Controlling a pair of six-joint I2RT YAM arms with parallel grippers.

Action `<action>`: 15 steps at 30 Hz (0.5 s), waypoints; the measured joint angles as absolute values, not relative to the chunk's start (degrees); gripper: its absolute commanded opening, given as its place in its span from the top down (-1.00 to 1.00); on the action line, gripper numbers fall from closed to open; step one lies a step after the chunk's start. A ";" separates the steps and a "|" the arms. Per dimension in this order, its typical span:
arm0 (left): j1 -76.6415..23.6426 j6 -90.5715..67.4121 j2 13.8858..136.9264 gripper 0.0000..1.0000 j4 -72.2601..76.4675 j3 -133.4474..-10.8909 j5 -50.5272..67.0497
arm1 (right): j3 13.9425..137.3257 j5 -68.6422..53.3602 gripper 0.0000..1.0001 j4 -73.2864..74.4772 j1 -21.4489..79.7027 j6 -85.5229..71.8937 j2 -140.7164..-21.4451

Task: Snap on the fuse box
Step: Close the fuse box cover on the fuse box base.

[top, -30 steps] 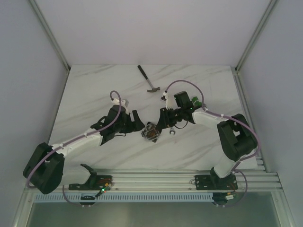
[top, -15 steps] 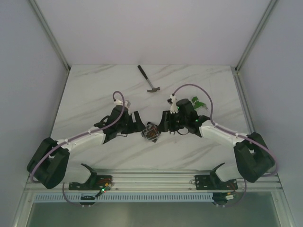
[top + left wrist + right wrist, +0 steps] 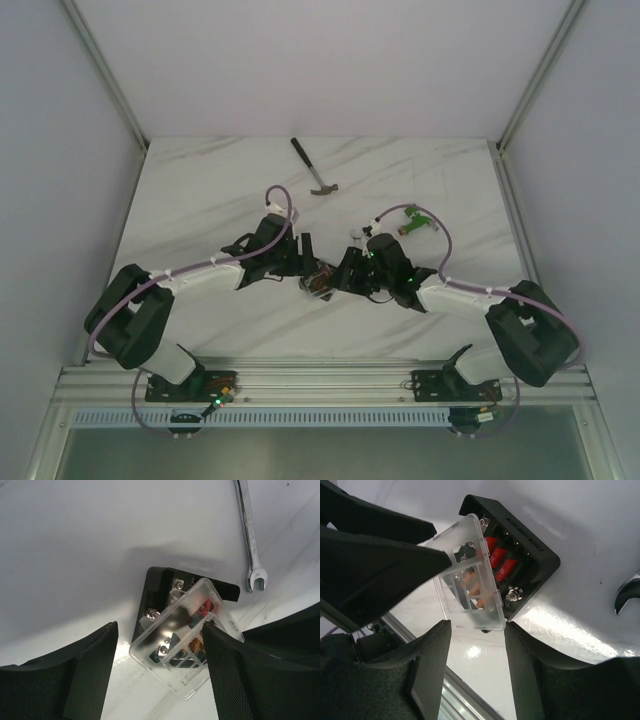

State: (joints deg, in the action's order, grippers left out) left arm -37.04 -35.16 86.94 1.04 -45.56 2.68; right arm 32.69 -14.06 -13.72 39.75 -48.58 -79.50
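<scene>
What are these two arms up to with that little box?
Two robot arms meet over a small black squarish plastic fuse box with reddish-orange fuses, lying on the white marbled table. Its clear plastic cover sits crooked on top, not snapped down. The left end effector is open, its fingers straddling box and cover. The right end effector brackets one edge of the cover; whether it pinches it is unclear. A silver metal wrench lies nearby, untouched.

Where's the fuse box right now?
Top view: the fuse box lies near the table's center, between the left gripper and the right gripper, beside the wrench.
</scene>
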 measured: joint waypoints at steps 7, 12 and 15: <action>-38.98 -34.41 87.46 -0.40 -0.25 -45.82 2.50 | 32.69 -12.71 0.05 -15.77 40.38 -52.16 -81.19; -39.64 -34.63 85.76 -0.29 -1.10 -45.82 1.83 | 32.86 -12.16 0.10 -15.33 40.40 -52.95 -81.19; -40.14 -35.07 84.79 -0.26 -1.37 -45.82 1.41 | 33.78 -11.90 0.11 -13.87 40.40 -52.93 -81.19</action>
